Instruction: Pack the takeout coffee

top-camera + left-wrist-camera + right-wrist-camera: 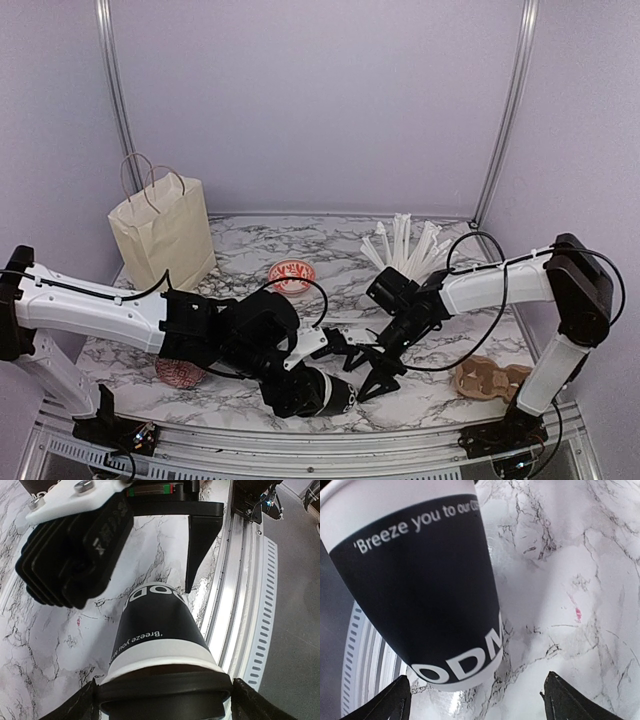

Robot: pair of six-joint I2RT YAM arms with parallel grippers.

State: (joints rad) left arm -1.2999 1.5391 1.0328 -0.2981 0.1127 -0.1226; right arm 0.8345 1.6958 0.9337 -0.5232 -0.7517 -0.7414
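Note:
The takeout coffee, a black paper cup [157,622] with a white band and its black lid [165,692] on, hangs tilted just above the marble by the front edge. It also shows in the top view [335,396]. My left gripper [162,706] is shut on it at the lid, a finger on each side, and shows in the top view [300,390]. My right gripper [477,702] is open, and the cup's base [455,672] sits just beyond its fingertips, towards the left one. In the top view the right gripper [368,372] is just right of the cup.
A kraft paper bag [163,235] stands at the back left. A red-and-white bowl [291,273] sits mid-table and another [178,372] lies under my left arm. A cup of white straws [405,248] is back right, a cardboard cup carrier [490,380] front right. The metal front rail [240,610] runs beside the cup.

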